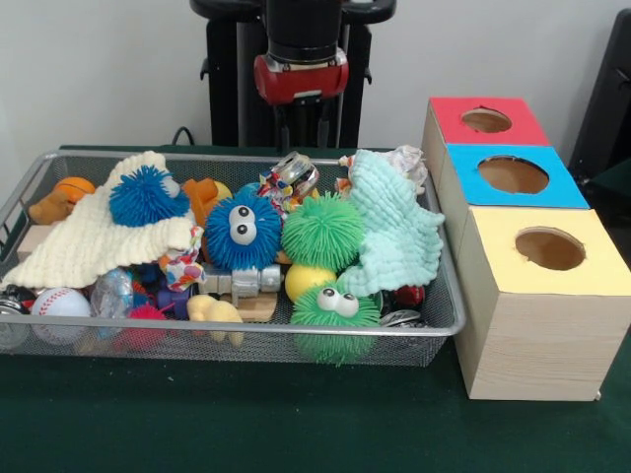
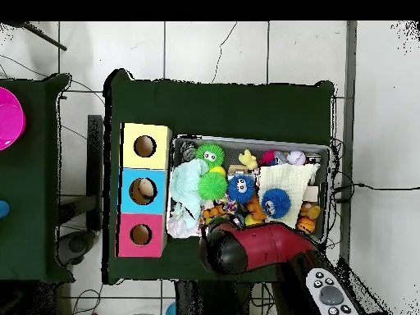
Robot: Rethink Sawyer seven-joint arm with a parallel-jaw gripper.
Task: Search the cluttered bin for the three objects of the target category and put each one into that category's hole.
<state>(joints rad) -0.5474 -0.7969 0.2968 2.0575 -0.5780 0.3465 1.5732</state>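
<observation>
The wire mesh bin is full of toys; it also shows in the overhead view. A polka-dot wrapper lies under the cream cloth's corner. A shiny printed wrapper sits at the bin's far rim. A whitish see-through wrapper pokes out behind the mint cloth. The yellow-faced box's hole is to the bin's right; in the overhead view it is the top one. My gripper hangs above the bin's far rim, right over the shiny wrapper; its tips are hidden under the wrist from above.
A cream knitted cloth and a mint cloth cover part of the pile. Spiky blue balls and green balls lie mid-bin. Blue-faced and red-faced boxes stand behind the yellow one.
</observation>
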